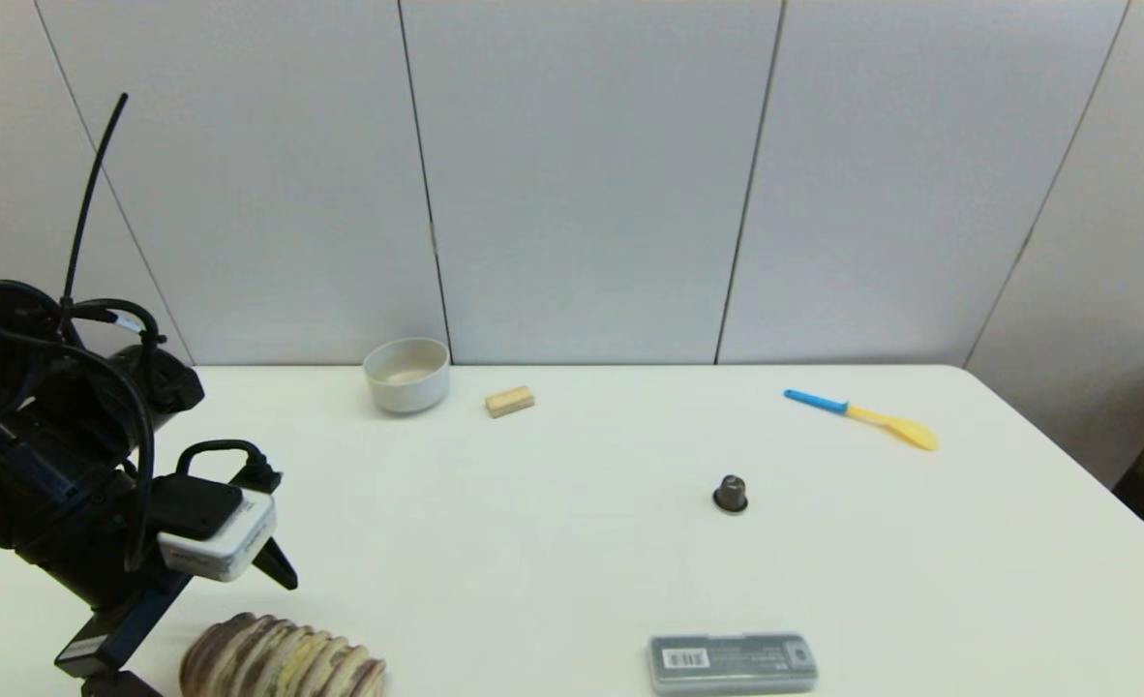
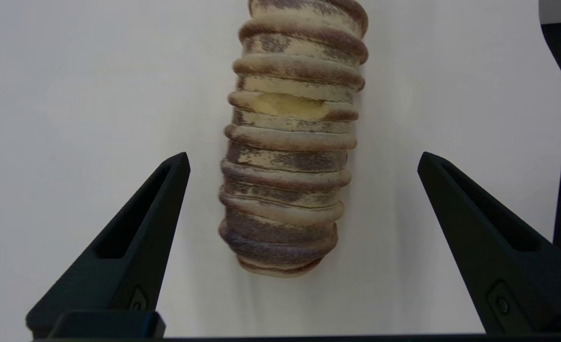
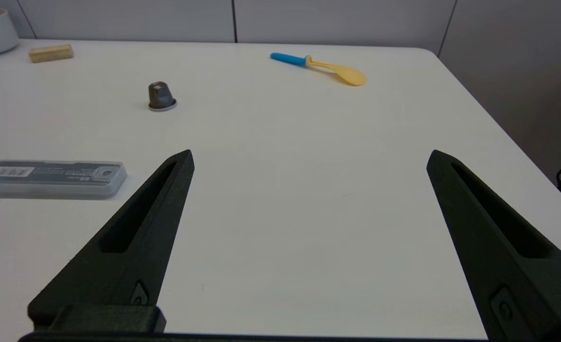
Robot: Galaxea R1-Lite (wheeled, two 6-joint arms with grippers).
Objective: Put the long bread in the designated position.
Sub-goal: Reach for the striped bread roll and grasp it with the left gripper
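1. Spanning the whole scene, the white table (image 1: 572,542) carries everything.
2. The left arm reaches in over the table's near left corner, angled downward, with its wrist camera block above the loaf.
3. The long bread (image 2: 290,142) lies flat on the table at the near left edge, lengthwise between the two fingers in the left wrist view, with clear table showing on either side of it.
4. The left gripper (image 2: 304,159) is spread wide and touches nothing; the loaf's near end sits between the fingertips.
5. The right gripper (image 3: 311,156) is also spread wide, over bare table on the right side, holding nothing.
6. A grey flat case (image 1: 733,663) lies at the near edge.
7. A white bowl (image 1: 406,375) and a tan block (image 1: 509,401) sit at the far side, well apart from the loaf.
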